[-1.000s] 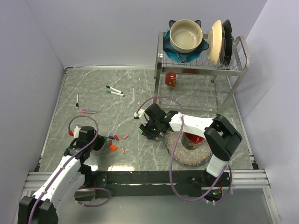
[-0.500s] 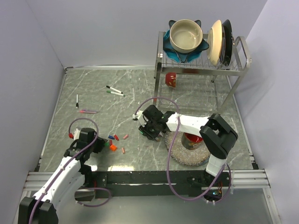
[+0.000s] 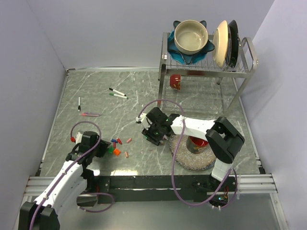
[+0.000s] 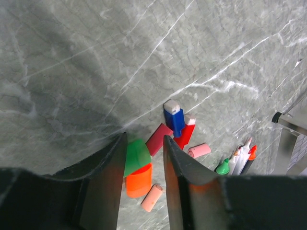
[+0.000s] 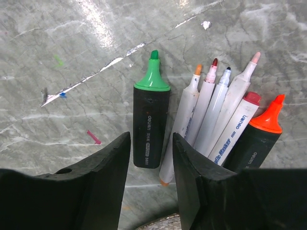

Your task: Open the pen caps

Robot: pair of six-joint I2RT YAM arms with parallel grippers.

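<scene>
In the left wrist view my left gripper point(image 4: 144, 140) is open above a cluster of loose pen caps. A green cap point(image 4: 136, 155) lies between the jaws close to the left finger, against an orange cap point(image 4: 140, 181). Blue point(image 4: 174, 120), red point(image 4: 159, 139) and pink point(image 4: 199, 150) caps lie just beyond. My right gripper point(image 5: 151, 138) is open over a black highlighter with a bare green tip point(image 5: 151, 110) that lies flat on the table. Several uncapped white markers point(image 5: 211, 110) and an orange-tipped highlighter point(image 5: 259, 139) lie beside it. From above, the left gripper point(image 3: 105, 149) and right gripper point(image 3: 152, 136) are apart.
Capped pens lie at the back left: two pens point(image 3: 117, 93), a black pen point(image 3: 79, 103) and a pink pen point(image 3: 90, 114). A dish rack point(image 3: 240, 72) with bowls and plates stands at the back right, over a red jar point(image 3: 175, 82). A round mat point(image 3: 184, 160) lies under the right arm.
Both grippers have opened wider. The green cap now lies beside the orange cap at the left gripper. The right gripper shifted slightly left, the green-tipped highlighter lying free below it.
</scene>
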